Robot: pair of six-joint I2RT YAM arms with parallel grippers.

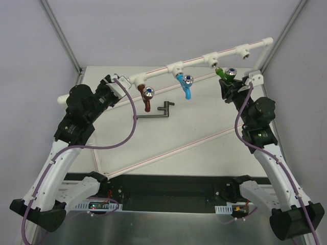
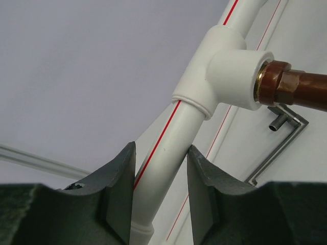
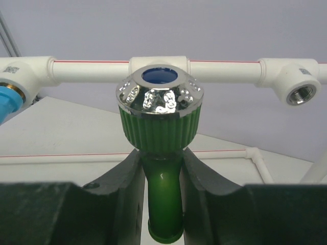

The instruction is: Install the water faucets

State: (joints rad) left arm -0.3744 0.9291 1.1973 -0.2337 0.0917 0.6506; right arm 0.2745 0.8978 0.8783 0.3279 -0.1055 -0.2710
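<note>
The reddish-brown faucet [image 1: 146, 96] hangs from the leftmost tee of the white pipe frame [image 1: 194, 62]; its brown threaded end [image 2: 294, 88] sits in that tee. The bright blue faucet [image 1: 186, 84] hangs from the second tee. My left gripper [image 1: 118, 84] is shut on the white pipe [image 2: 163, 163] just below the left tee. My right gripper [image 1: 226, 86] is shut on the green faucet [image 3: 162, 168], gripping its spout below the silver-capped knob [image 3: 159, 96], right in front of the third tee [image 3: 158, 66]. Whether it is threaded in is hidden.
An open threaded tee [image 3: 296, 92] lies further right on the frame. A grey metal L-shaped wrench [image 1: 159, 112] lies on the table below the brown and blue faucets. White pipes with red stripes run diagonally across the table [image 1: 168, 153].
</note>
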